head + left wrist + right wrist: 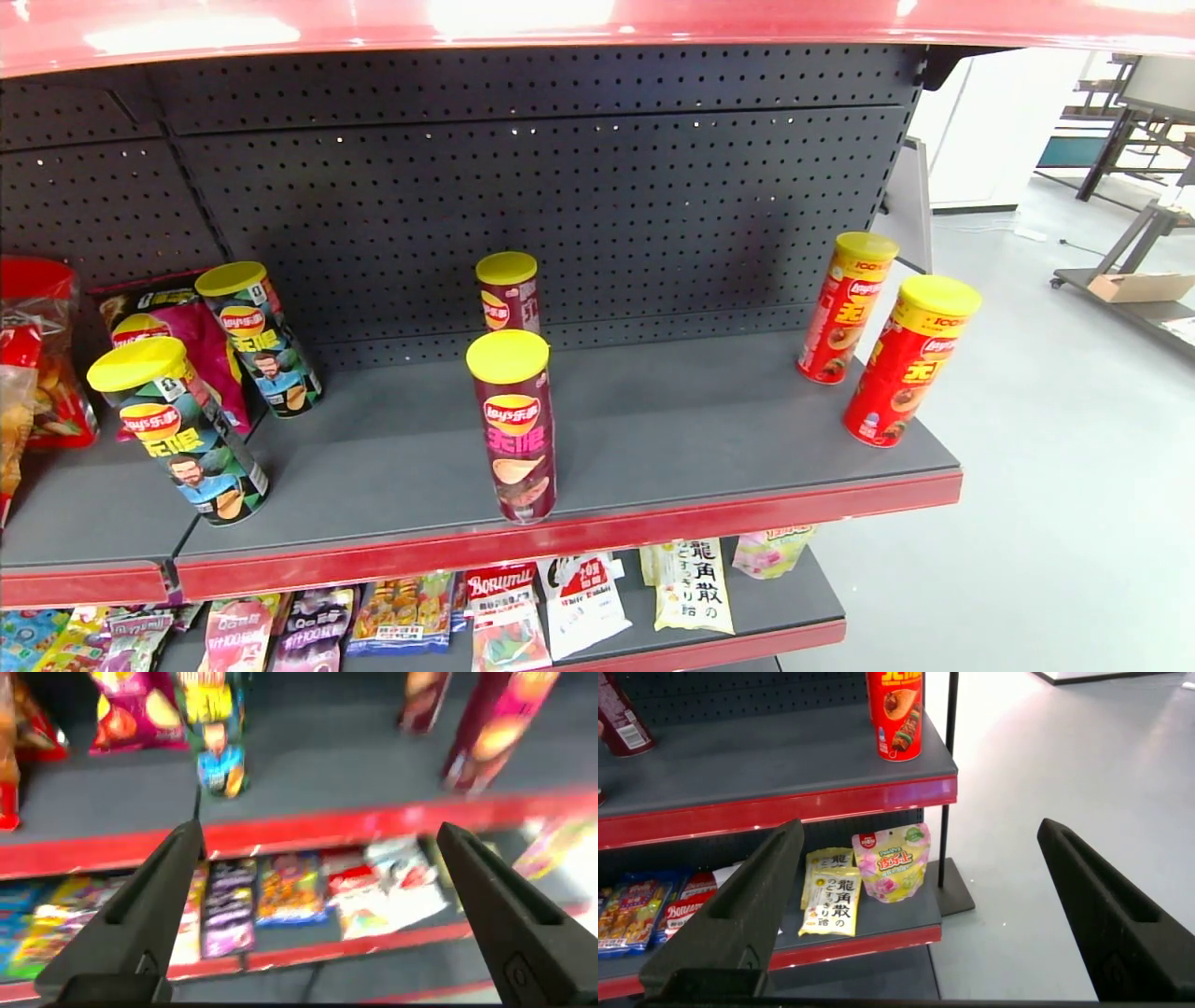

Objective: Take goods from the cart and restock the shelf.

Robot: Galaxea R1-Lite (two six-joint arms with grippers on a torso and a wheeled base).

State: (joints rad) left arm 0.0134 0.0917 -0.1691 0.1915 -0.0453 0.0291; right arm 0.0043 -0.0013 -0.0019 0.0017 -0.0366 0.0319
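Your left gripper [320,835] hangs in front of the shelf's red lip with its fingers spread wide and nothing between them. Your right gripper [922,831] is just as released and just as empty, pointed at the shelf's right end.

Now the shelf [653,439]. The goods stand upright in flavour columns, one can behind the other. The teal cans [177,429] are on the left, the maroon cans [512,425] in the middle and the red cans [910,359] at the right end. The labels face out and the lids are up, which I read as facing-up for a shopper. The wide bare gaps between the columns look like the places new stock belongs.

The head view gives you that whole layout at once. The left wrist view comes in low on the lip, with a teal can [217,737] and a maroon can [495,728] above it, though blurred. The right wrist view brings the front red can [896,714] close. It also shows a yellow packet [831,891] touching a pink pouch [892,863] on the shelf below, clearer than from the head.
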